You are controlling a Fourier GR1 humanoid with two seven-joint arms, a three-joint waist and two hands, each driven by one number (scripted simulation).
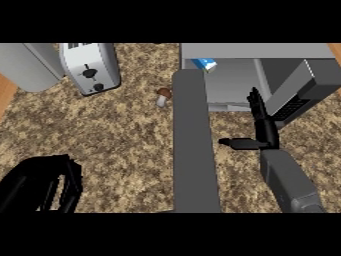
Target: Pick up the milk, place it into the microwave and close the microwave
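The milk [205, 64], a blue and white carton, stands inside the microwave [276, 51] at the back left of its cavity. The microwave door [195, 150] is swung wide open and shows as a long grey slab running toward me. My right hand [264, 129] is in front of the cavity, to the right of the door. It is open and holds nothing, fingers straight and pointing at the microwave, thumb stretched left toward the door without touching it. My left hand [33, 186] rests open at the lower left, far from the microwave.
A silver toaster [90, 67] stands at the back left of the speckled counter [121, 135], beside a rounded grey object [21, 65]. A small brown mushroom [162, 96] lies just left of the door's hinge end. Wooden floor shows at both side edges.
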